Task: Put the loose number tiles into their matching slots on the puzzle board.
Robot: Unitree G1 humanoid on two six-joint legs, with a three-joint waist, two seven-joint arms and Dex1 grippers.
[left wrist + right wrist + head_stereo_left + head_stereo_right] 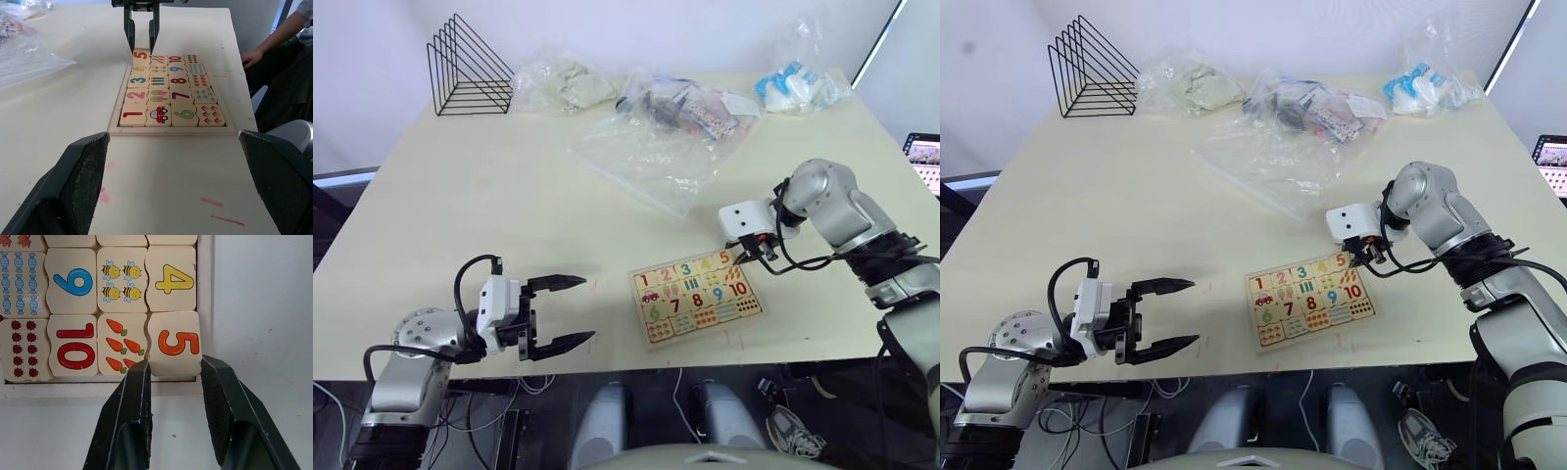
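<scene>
The 5 tile is tipped up at its corner slot of the board on the desk, the right claw gripping it by its sides, so lifting crookedly may drag it out; the left claw hangs wide open.

Your right gripper holds orange 5 tile, fingers closed on its sides; tile is tipped up at puzzle board corner slot.

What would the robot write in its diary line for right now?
right gripper: closed on orange 5 tile, tipped up at puzzle board corner | left gripper: open, off board | tiles 1-4: in slots
</scene>
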